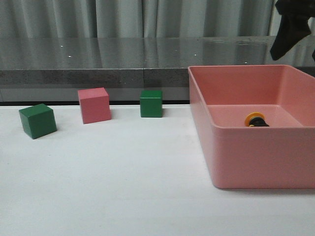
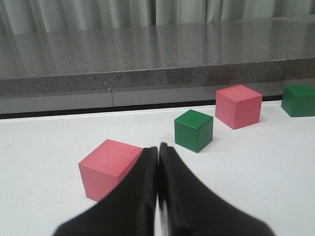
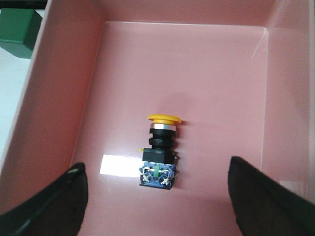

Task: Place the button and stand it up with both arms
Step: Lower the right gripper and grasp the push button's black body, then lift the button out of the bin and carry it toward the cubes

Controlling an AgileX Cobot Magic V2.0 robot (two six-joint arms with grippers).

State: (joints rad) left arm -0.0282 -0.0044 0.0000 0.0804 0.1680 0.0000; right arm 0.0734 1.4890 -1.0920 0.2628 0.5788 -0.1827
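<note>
Your pink bin (image 1: 256,157) at 4 o'clock holds the button (image 3: 160,152) on its side; right end effector (image 3: 157,196) spread wide above, left end effector (image 2: 157,167) pressed closed.

The button (image 3: 159,153) lies on its side on the floor of the pink bin (image 1: 256,162), bare floor all around it, so you have room on every side within the tall walls. Your right gripper (image 3: 157,201) hangs above with fingers spread wide of it. Cubes (image 2: 194,130) crowd the table ahead of your closed left gripper (image 2: 158,167).
</note>
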